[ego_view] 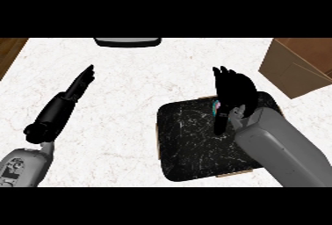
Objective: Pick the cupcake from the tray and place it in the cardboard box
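1. The counter (130, 88) is the biggest thing: white stone with faint pale veins, flat and smooth. It lies under both hands
2. The tray (194, 145) is dark and glossy with thin white scratch marks, squarish with round corners. It sits right below the right hand (232, 90) and its grey forearm
3. The cardboard box (301, 66) is plain brown with flat sides and an open flap. It stands up and to the right of the right hand, near but not touching. I think the move after closing on the cupcake has to go that way
4. The right hand is over the far edge of the tray. Its fingers point up and look mostly straight, with the thumb hanging down beside the cupcake. I think it has not closed on the cupcake yet
5. The left hand (81, 83) is well off to the left with flat, straight fingers and holds nothing. The right hand is much nearer to the cupcake
6. The cupcake (218, 107) is tiny. Only a pink and blue sliver shows, just at the left of the right palm, still on the tray. Its shape is mostly hidden
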